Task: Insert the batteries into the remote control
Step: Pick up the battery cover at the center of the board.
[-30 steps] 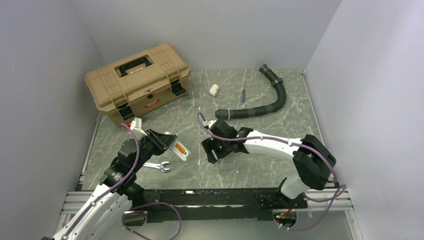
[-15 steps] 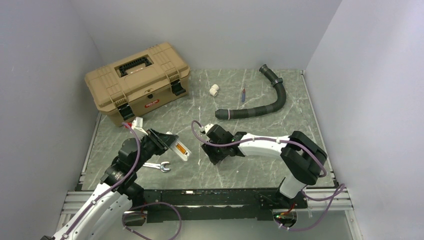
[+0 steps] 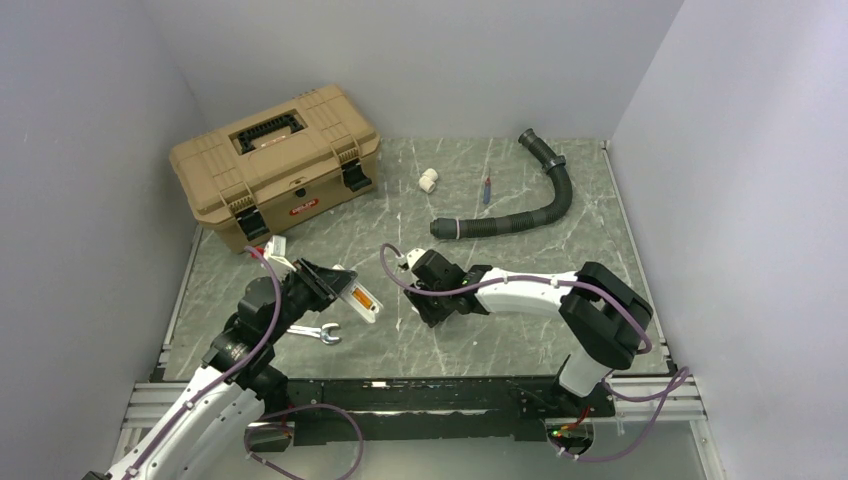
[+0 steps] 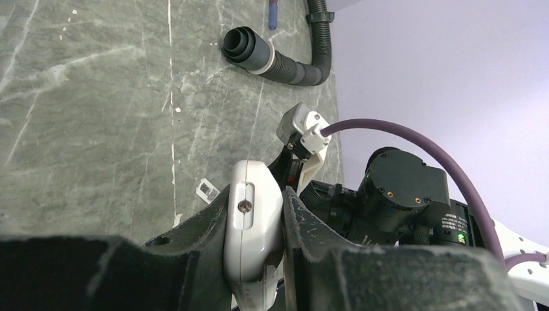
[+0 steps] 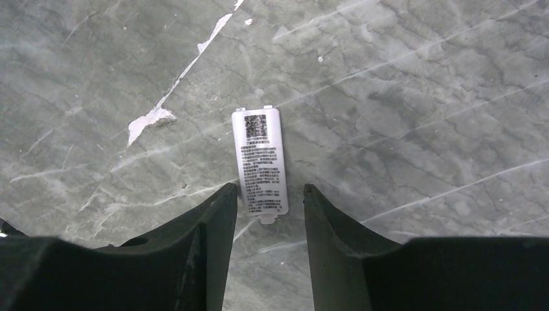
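My left gripper [image 4: 256, 193] is shut on the remote control [image 4: 252, 220], a slim white bar held edge-on above the table. From above, the remote [image 3: 355, 295] shows its open recess with an orange battery [image 3: 362, 298] lying in it. A small white battery cover [image 5: 260, 162] with printed text lies flat on the marble. My right gripper [image 5: 269, 188] hangs low over the cover, open, its fingertips [image 5: 228, 192] on either side of the cover's near end without touching it. Seen from above, the right gripper [image 3: 432, 305] hides the cover.
A tan toolbox [image 3: 275, 160] stands at the back left. A silver wrench [image 3: 315, 332] lies below the left gripper. At the back are a black corrugated hose [image 3: 530, 205], a white pipe fitting [image 3: 428, 180] and a red-and-blue stick [image 3: 487, 188]. Grey walls close in three sides.
The right arm has moved down and settled over the battery cover, and its jaws have narrowed. The left arm holds the remote still.
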Robot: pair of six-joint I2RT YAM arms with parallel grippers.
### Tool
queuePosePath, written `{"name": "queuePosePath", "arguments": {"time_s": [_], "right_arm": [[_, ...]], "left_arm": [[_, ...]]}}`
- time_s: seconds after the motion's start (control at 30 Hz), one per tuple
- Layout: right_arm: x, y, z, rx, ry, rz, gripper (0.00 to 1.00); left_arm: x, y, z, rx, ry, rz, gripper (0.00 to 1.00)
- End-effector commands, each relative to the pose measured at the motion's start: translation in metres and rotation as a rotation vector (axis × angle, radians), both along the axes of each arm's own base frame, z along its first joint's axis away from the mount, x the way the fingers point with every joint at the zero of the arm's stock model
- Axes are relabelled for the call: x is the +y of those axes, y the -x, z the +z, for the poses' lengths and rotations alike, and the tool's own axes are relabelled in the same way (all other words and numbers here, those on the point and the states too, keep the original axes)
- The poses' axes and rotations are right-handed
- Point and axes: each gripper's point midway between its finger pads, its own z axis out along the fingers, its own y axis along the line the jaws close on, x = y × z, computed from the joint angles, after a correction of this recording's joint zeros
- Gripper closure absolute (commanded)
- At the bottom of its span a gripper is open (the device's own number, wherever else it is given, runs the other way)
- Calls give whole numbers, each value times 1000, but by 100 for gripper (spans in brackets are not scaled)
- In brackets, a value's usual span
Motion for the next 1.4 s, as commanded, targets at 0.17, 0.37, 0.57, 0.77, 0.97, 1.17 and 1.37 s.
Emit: {"name": "queuePosePath", "arguments": {"time_s": [0.17, 0.37, 0.57, 0.77, 0.97, 1.17, 1.37], "right_arm": [[-2, 13, -8, -13, 54, 32, 55], [-6, 15, -11, -12, 80, 29, 61], [-12, 14, -12, -18, 92, -15, 71], [-8, 11, 23, -50, 42, -28, 89], [-8, 14, 94, -88, -1, 55, 100], [0, 15, 177, -138, -60, 138, 100], [25, 19, 217, -62, -49, 242, 100]], "left_arm": [[-4, -1, 20, -63, 58, -13, 100], [-5, -2, 18, -59, 63, -17, 100], [-4, -1, 17, -58, 66, -15, 100], [-6, -4, 16, -53, 81, -13, 100], [-16, -12, 21, -94, 202, -28, 100], [-16, -18, 19, -136, 344, -1, 100], [-8, -21, 17, -153, 396, 46, 100]]}}
